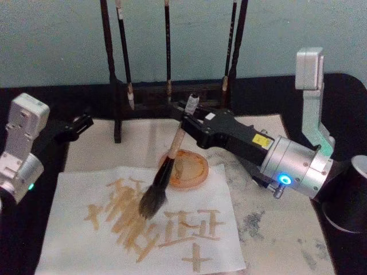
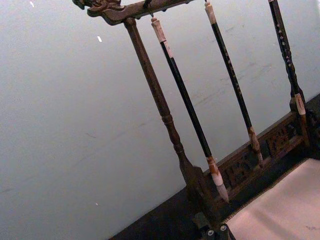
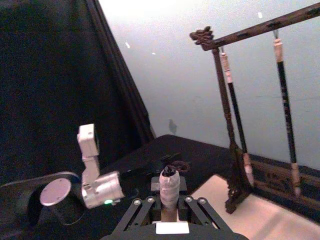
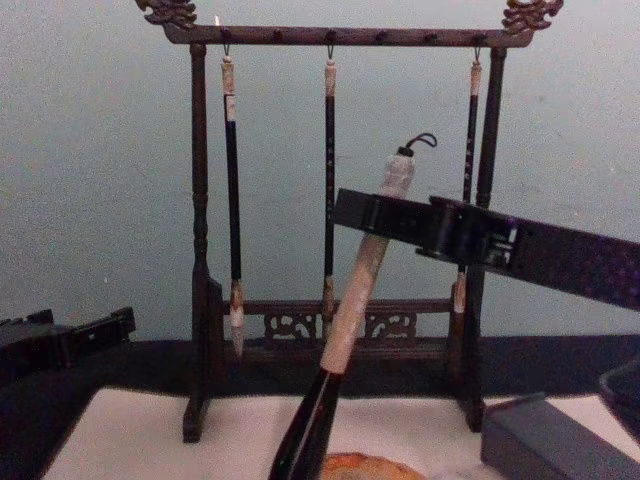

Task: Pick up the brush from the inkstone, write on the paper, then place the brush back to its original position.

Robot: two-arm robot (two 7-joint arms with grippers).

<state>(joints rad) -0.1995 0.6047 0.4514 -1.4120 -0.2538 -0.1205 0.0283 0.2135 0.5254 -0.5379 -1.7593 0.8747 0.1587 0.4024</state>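
right hand (image 1: 190, 118) clamped on the brush (image 1: 171, 161), upper handle; brush tilted, bristles down on the paper (image 1: 74, 246) among tan strokes (image 1: 123, 220). left hand (image 1: 77, 126) idle at left, grip: cannot tell.

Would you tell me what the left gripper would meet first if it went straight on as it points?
The left gripper would likely meet the rack's left post, though depth is unclear.

The silver right arm (image 1: 298, 166) carries a blue light (image 1: 284, 180), yellow label (image 1: 262, 139) and black jaws.
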